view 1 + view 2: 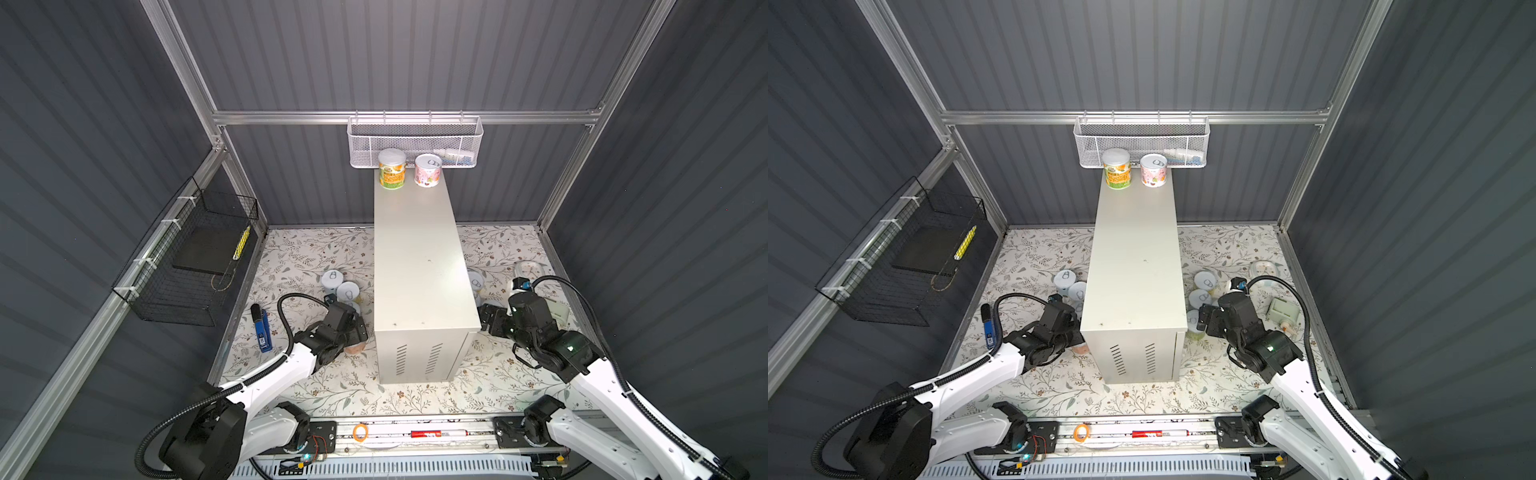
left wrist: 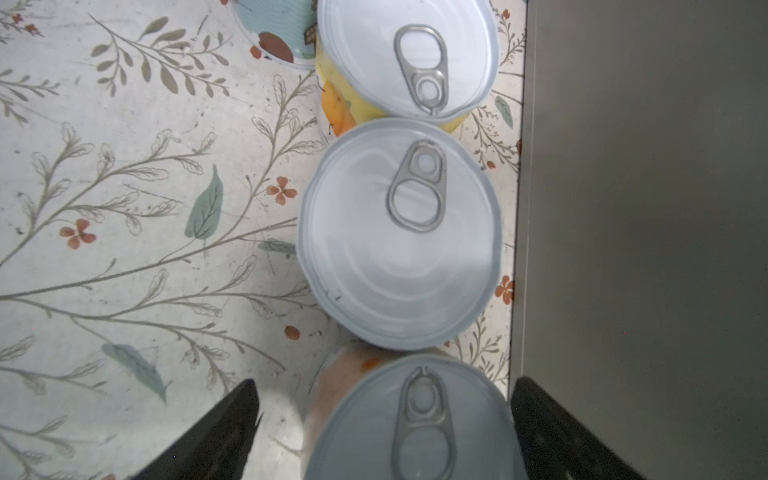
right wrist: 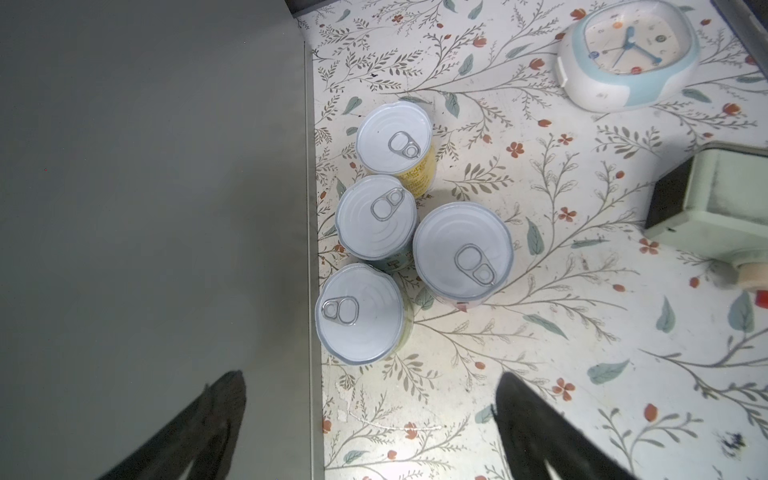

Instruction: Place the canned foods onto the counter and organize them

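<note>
The counter [image 1: 419, 257] is a tall cream box; at its far end stand an orange can [image 1: 391, 169] and a pink can [image 1: 428, 171]. More canned foods stand on the floral mat on both sides. My left gripper [image 2: 384, 382] is open and straddles a peach-labelled can [image 2: 415, 424] beside the counter wall [image 2: 644, 208], with a gap at one finger. Beyond it stand a white-lidded can [image 2: 399, 237] and a yellow can [image 2: 407, 54]. My right gripper [image 3: 369, 376] hangs open beside the counter, holding nothing, just short of several cans [image 3: 359, 313].
A blue stapler [image 1: 262, 330] lies left of the left arm. A pale blue clock [image 3: 627, 54] and a green box [image 3: 723, 199] sit right of the cans. A white mesh basket [image 1: 415, 143] hangs behind the counter, a black wire basket [image 1: 191, 257] on the left wall.
</note>
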